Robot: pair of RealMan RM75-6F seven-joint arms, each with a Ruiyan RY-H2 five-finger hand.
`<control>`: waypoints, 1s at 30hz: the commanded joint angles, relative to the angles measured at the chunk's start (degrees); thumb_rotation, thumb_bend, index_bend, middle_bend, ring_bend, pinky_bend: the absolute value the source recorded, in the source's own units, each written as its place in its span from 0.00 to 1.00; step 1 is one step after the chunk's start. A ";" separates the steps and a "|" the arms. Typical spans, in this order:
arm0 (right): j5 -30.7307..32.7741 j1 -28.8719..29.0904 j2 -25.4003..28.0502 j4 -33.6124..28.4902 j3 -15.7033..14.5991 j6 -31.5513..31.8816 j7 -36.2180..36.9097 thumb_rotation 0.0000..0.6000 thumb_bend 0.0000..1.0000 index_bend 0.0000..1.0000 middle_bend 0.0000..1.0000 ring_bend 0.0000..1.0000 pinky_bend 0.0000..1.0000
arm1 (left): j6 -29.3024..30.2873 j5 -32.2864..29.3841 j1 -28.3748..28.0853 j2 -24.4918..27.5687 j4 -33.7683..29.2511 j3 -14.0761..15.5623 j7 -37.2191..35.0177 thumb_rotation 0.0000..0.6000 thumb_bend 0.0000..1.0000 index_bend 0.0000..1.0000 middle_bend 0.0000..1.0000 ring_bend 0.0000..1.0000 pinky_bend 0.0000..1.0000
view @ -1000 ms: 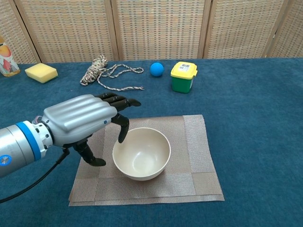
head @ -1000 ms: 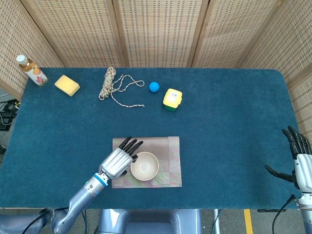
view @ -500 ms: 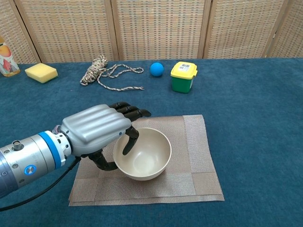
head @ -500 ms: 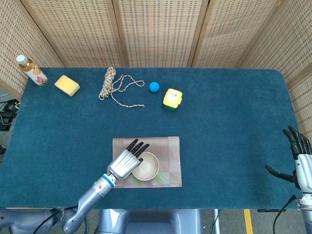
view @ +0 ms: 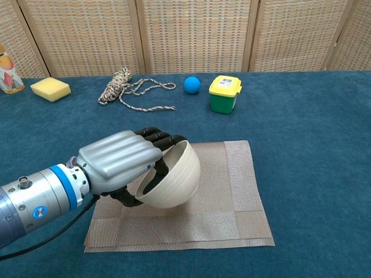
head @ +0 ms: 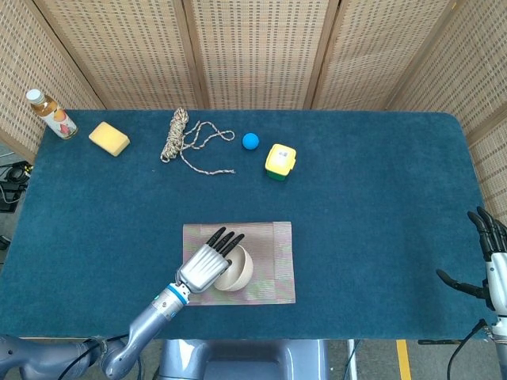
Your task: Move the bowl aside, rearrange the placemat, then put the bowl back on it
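Note:
A cream bowl [view: 174,179] [head: 238,269] is tipped toward the left over the woven beige placemat [view: 232,185] [head: 277,265]. My left hand [view: 122,162] [head: 207,263] grips its left rim, with the fingers inside and the thumb under it. The bowl's far side looks raised off the mat. My right hand [head: 491,265] hangs by the table's right edge with its fingers spread and holds nothing; the chest view does not show it.
Along the back of the blue table lie a bottle [head: 51,113], a yellow sponge [head: 108,138], a coiled rope [head: 186,138], a blue ball [head: 250,141] and a yellow-lidded green box [head: 280,161].
My left hand has moved right onto the bowl, put its fingers inside the rim and tilted the bowl up to the left. The right hand has slid slightly right.

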 commanded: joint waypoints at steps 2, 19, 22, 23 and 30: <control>-0.39 -0.02 0.02 -0.09 -0.12 0.07 -0.06 1.00 0.13 0.00 0.00 0.00 0.00 | 1.61 0.66 0.53 1.64 -0.88 0.15 -1.13 1.00 0.41 0.69 0.00 0.00 0.00; -1.24 0.06 -0.27 -0.83 -0.66 -0.21 -2.03 1.00 0.13 0.00 0.00 0.00 0.00 | 8.46 1.45 5.68 14.82 -0.24 1.26 -11.93 1.00 0.41 0.68 0.00 0.00 0.00; -1.68 0.13 -0.38 -1.05 -0.85 -0.23 -2.65 1.00 0.13 0.00 0.00 0.00 0.00 | 10.10 2.84 7.23 17.40 1.60 2.55 -15.34 1.00 0.41 0.68 0.00 0.00 0.00; -1.80 0.17 -0.43 -1.11 -0.91 -0.28 -2.88 1.00 0.13 0.00 0.00 0.00 0.00 | 10.54 3.13 7.77 18.18 2.36 2.94 -16.60 1.00 0.41 0.68 0.00 0.00 0.00; -2.20 -0.01 -0.60 -1.65 -1.10 0.21 -4.26 1.00 0.13 0.00 0.00 0.00 0.00 | 12.86 3.96 11.02 20.93 7.53 4.76 -23.14 1.00 0.41 0.68 0.00 0.00 0.00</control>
